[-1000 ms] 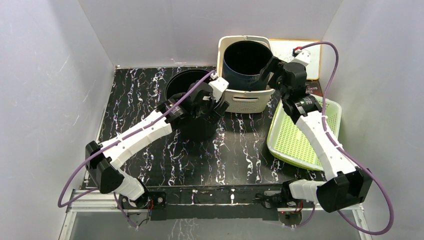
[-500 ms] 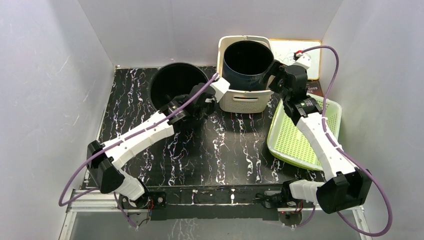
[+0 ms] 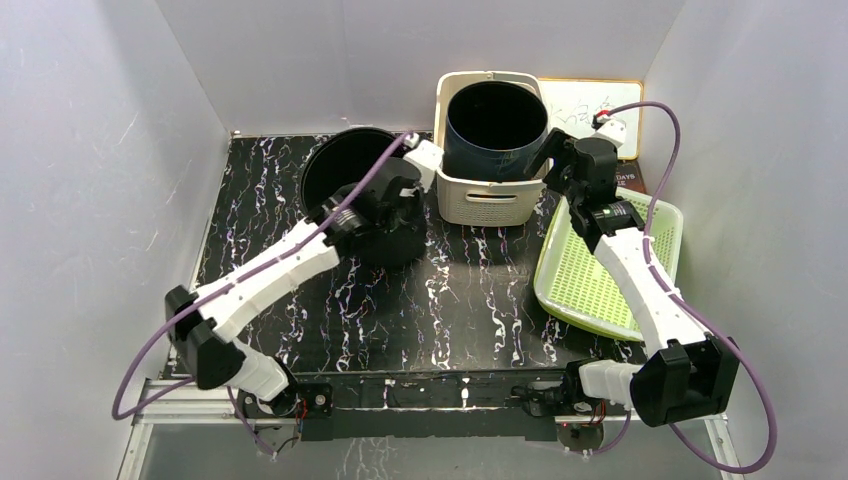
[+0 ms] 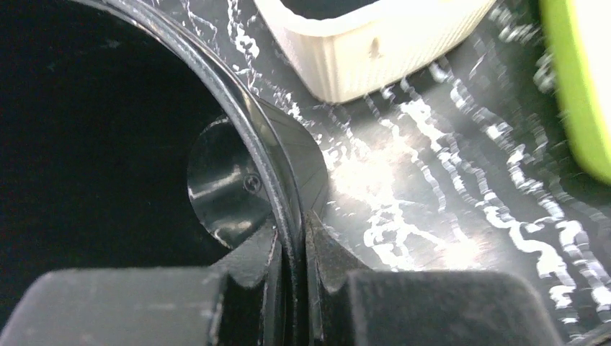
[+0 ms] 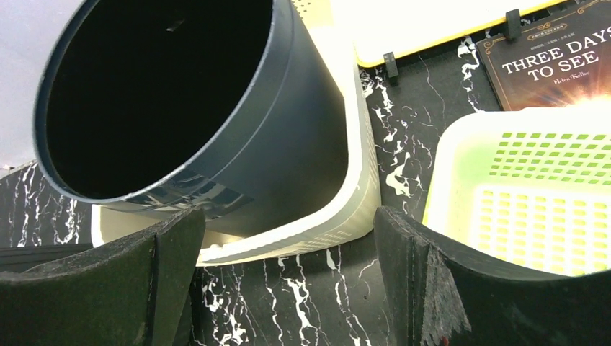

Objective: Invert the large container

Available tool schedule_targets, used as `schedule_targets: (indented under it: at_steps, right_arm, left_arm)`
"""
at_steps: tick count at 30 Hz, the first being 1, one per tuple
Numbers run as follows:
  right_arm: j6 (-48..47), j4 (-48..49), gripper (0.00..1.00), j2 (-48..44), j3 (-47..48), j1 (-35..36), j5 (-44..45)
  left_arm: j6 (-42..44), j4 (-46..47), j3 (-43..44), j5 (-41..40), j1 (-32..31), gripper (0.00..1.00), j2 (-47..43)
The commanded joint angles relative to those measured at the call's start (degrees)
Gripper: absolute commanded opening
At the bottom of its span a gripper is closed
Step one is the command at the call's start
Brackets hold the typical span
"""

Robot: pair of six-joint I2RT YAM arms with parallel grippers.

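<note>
Since half a second ago the large black container (image 3: pixel 352 178) has tipped further, its mouth turned up and away from the arms. The left pincer (image 4: pixel 292 238) is clamped on its rim, one finger inside the wall and one outside. The arm hides the container's lower side, so contact with the desk (image 3: pixel 470 300) cannot be judged, and its inside is dark, but its round bottom shows. Just beyond that pincer, to its right, stands a cream basket (image 3: pixel 490 203) holding a dark blue container (image 5: pixel 295 137). The right pincer (image 5: pixel 288 245) gapes wide beside that basket, gripping nothing. To its right lies a green tray (image 5: pixel 533 180), and a book (image 5: pixel 555 65) beyond is cut off.
</note>
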Motion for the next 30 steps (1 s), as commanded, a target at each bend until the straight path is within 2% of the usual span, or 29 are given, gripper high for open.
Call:
schedule_targets:
  at_steps: [1,6,12,19,24,30]
  right_arm:
    - [0.22,3.9,0.86,-1.32,-0.4,-1.76,-1.63]
    - [0.22,4.3,0.86,-1.43,-0.96,-2.89,-2.45]
    - [0.18,4.69,0.86,-2.73,-2.03,-4.21,-3.15]
    - [0.19,4.61,0.85,-3.44,-2.49,-4.45,-4.28]
    - [-0.09,4.52,0.85,-3.73,-2.88,-4.44,-4.15]
    - [-0.06,4.78,0.84,-3.12,-2.22,-4.49,-4.57]
  left_arm:
    - [-8.64,13.84,-1.47,-2.74,-0.27,0.0,-13.03]
    - [-15.24,24.55,-10.46,-4.8,0.34,0.0,-21.79]
    - [-23.89,29.69,-20.57,-2.96,2.35,0.0,-27.04]
    - [-32.11,30.08,-27.86,4.79,5.51,0.0,-28.51]
    - [-36.3,26.6,-31.72,10.37,5.59,0.0,-32.08]
    - [-44.49,34.21,-38.74,21.41,5.59,0.0,-36.27]
